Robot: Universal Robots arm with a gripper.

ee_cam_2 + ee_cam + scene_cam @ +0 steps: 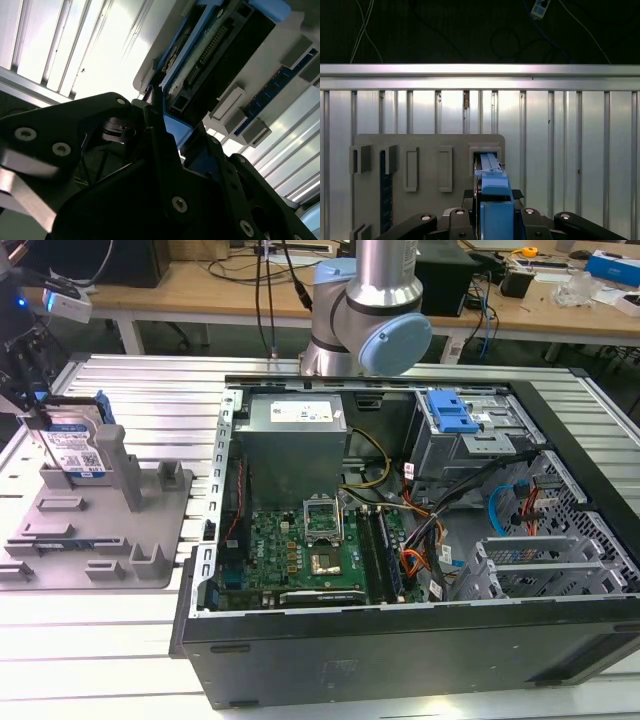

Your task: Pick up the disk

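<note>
The disk [76, 445], a silver drive with a white-and-blue label and blue side rails, stands on edge in a slot of the grey fixture plate [110, 530] at the exterior view's left. My gripper [34, 408] comes down on its upper edge from the far left. In both wrist views the black fingers sit tight on either side of the disk's blue rail [492, 187], so my gripper [495, 212] is shut on the disk. The second wrist view shows the disk's connector end [210, 55] just beyond my gripper [182, 135], above the plate [280, 85].
An open computer case [400, 640] with a motherboard takes up the middle and right of the slatted metal table [150, 390]. A blue-handled drive cage [450, 415] sits inside it. The arm's base [365, 310] rises behind the case. A blue memory stick [384, 190] stands in another fixture slot.
</note>
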